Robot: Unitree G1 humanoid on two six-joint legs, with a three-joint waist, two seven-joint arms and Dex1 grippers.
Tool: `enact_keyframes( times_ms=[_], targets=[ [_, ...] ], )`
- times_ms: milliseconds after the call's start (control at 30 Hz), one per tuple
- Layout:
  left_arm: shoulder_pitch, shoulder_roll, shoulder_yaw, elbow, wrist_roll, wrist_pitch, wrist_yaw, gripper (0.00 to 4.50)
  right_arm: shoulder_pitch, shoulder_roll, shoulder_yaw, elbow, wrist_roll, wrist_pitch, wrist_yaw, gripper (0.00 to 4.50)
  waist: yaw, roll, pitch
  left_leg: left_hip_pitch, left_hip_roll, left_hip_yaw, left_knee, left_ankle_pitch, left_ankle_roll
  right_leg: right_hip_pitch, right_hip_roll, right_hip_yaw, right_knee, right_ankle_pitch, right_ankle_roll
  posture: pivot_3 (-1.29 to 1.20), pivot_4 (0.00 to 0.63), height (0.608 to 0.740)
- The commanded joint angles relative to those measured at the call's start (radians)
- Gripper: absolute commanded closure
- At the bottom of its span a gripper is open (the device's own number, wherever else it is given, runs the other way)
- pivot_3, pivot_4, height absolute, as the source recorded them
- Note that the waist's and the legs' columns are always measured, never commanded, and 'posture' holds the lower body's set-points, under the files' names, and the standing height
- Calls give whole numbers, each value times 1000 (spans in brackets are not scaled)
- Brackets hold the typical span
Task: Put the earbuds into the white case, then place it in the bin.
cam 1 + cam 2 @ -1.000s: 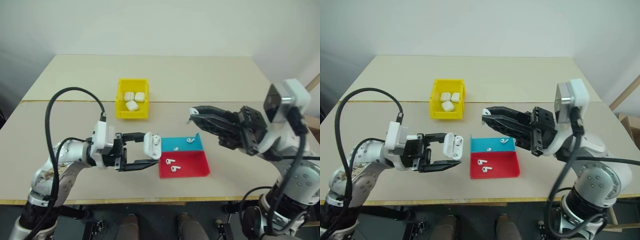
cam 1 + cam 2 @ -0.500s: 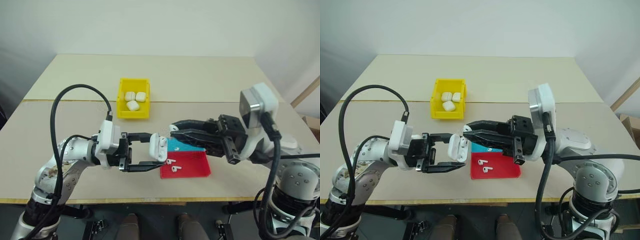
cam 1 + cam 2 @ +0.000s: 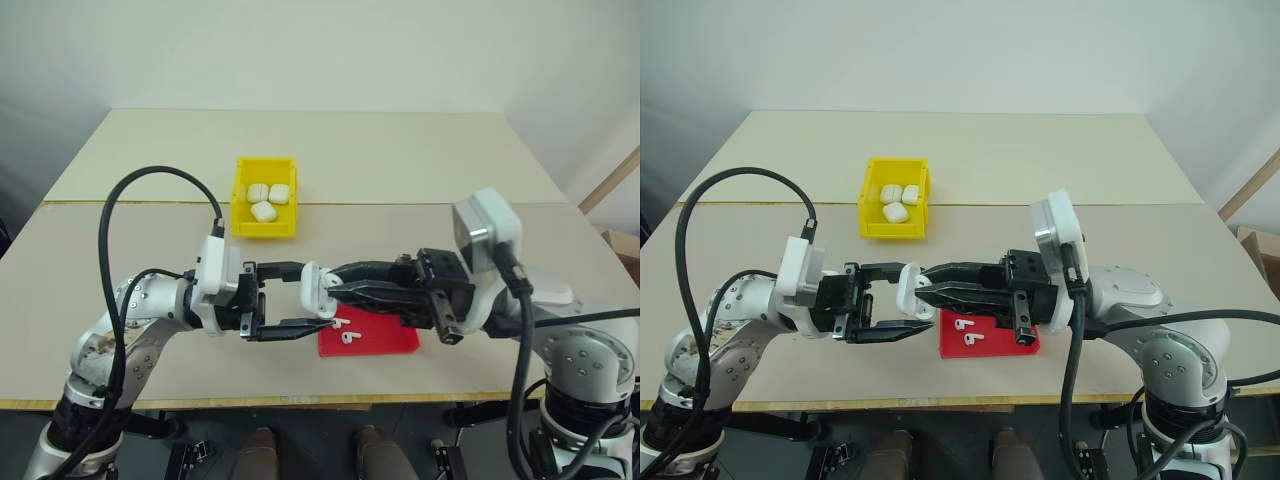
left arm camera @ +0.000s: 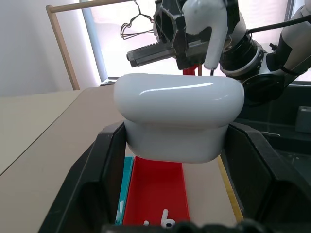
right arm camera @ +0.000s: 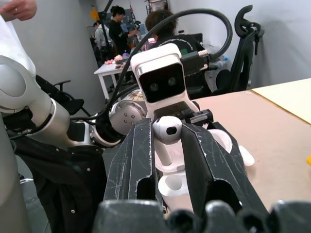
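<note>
The left pincer [image 3: 296,308] is closed on the white case [image 3: 312,290], whose lid stands open, and holds it above the desk [image 3: 450,160] just beside the red tray [image 3: 385,340]. The right pincer [image 5: 167,145] grips one earbud [image 5: 166,133] between its fingers, directly over the open case. Two more earbuds [image 3: 966,332] lie in the red tray, and the yellow bin [image 3: 266,197] with three white cases stands farther back.
</note>
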Motion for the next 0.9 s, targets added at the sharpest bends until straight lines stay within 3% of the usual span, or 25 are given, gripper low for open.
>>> enact_keyframes(
  times_ms=[33,900],
  targets=[
    [-8,-2,15,-35,-14,-3,9,1700,7,-6,14,-14,6,-51,12,3711,0,0,0,0,0,0,0,0,0,0,0,0,0,0,0,0,150,740],
    [-4,-2,14,-45,-7,-11,15,1700,52,-33,94,4,-92,-149,52,3711,1,0,0,0,0,0,0,0,0,0,0,0,0,0,0,0,150,740]
  ],
)
